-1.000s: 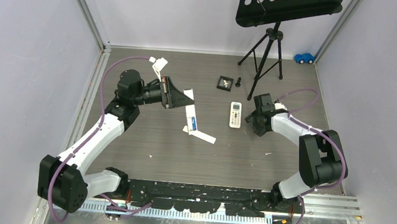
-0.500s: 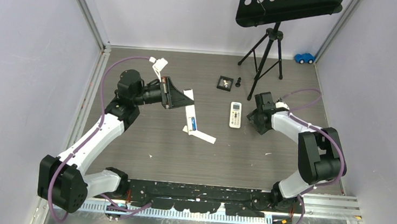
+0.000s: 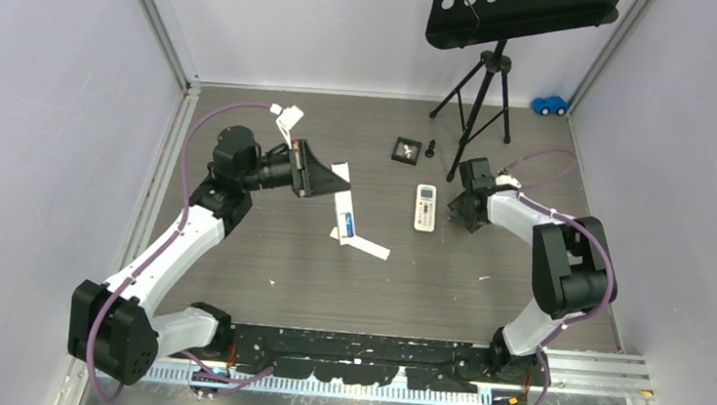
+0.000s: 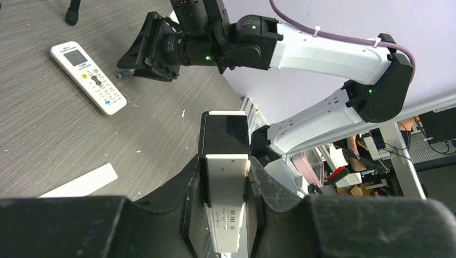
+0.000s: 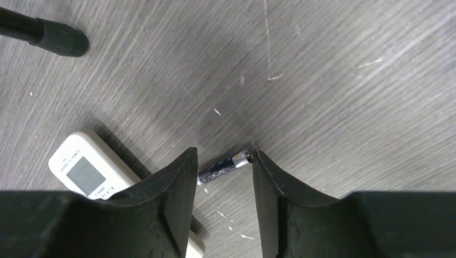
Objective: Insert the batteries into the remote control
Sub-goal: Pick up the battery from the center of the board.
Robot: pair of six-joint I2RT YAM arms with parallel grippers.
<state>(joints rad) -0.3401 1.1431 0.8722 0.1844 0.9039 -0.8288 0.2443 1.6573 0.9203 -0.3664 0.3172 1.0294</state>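
My left gripper is shut on a white remote with a black end, held above the table at the left. A second white remote lies face up mid-table; it also shows in the left wrist view and the right wrist view. My right gripper is low, just right of that remote. In the right wrist view it is open. A slim dark battery with a silver tip lies on the table between its fingers. No other battery shows clearly.
A white strip lies below the left gripper. A small black square item and a tripod stand are behind the remote. A tripod foot shows nearby. A blue toy car sits far right.
My right gripper has moved a little farther back and stays beside the lying remote, its elbow swinging along. The left arm and its remote have not moved.
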